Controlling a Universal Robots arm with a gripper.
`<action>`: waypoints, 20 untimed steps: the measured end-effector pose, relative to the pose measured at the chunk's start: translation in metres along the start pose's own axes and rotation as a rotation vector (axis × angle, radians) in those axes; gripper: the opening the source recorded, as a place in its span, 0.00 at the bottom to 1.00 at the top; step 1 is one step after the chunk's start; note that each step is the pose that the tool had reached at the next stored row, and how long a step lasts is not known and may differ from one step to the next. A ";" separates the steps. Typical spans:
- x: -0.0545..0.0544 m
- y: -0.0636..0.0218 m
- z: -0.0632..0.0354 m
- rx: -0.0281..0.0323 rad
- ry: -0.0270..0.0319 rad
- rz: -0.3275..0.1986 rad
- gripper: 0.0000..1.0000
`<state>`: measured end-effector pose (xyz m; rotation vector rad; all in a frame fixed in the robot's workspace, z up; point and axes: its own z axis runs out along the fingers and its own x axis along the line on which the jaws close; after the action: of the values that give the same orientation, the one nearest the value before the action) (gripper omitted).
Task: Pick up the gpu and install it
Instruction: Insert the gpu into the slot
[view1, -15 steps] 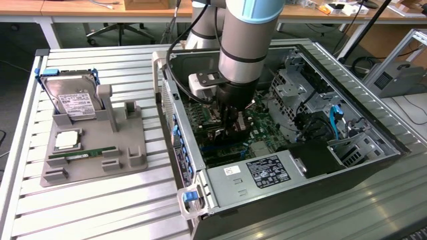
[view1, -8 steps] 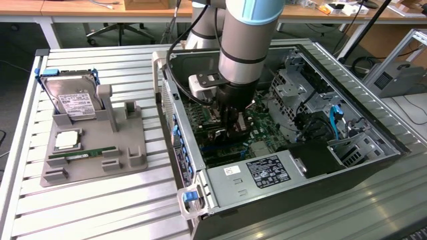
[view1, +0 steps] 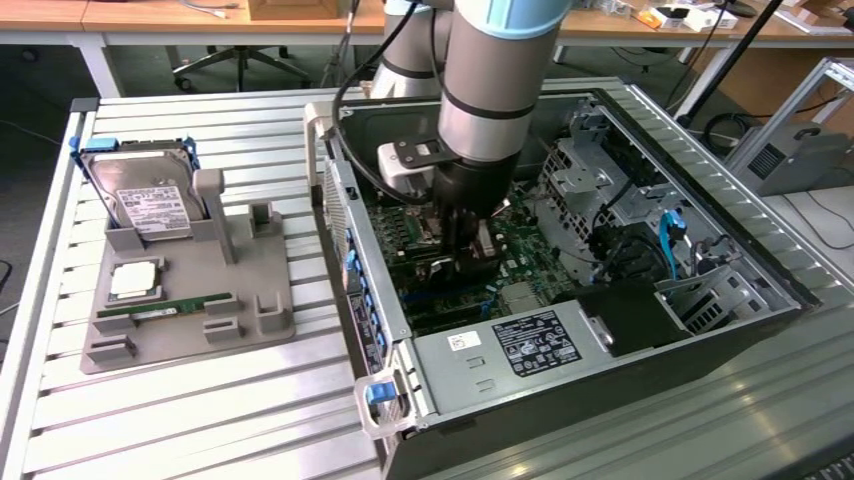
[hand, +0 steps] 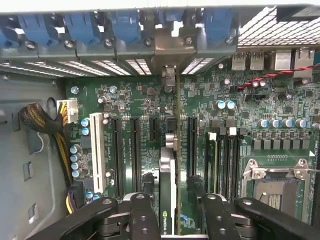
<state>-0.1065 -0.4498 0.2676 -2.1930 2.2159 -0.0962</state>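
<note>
The arm (view1: 487, 80) is reaching almost straight down into the open computer case (view1: 694, 210), which is lying on its side on the slatted table (view1: 200, 420). Its wrist is pointing down at the green motherboard (hand: 280, 125), and the jaws (hand: 172, 212) are hanging low over the row of expansion slots.

In the wrist view the gpu (hand: 169, 185) is standing on edge in one of the long black slots, seen as a thin upright card running toward the rear bracket openings (hand: 170, 50) of the case. The two dark fingers (hand: 142, 215) are sitting on either side of the card with a visible gap to each face, so the jaws are parted and gripping nothing.

On the exterior view's left, a grey holder (view1: 187, 300) is resting on the table, carrying a silver hard drive (view1: 147, 200) propped at its far end, a processor chip (view1: 134, 282) and a narrow green memory stick (view1: 167, 308).
</note>
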 end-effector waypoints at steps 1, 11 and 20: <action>0.000 -0.0004 -0.0069 0.0000 0.0000 0.000 0.40; -0.002 -0.0169 -0.0255 -0.0170 -0.0002 -0.005 0.32; -0.003 -0.0570 -0.0226 -0.0551 -0.0004 -0.014 0.11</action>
<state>-0.0509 -0.4469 0.2935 -2.2362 2.2295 -0.0353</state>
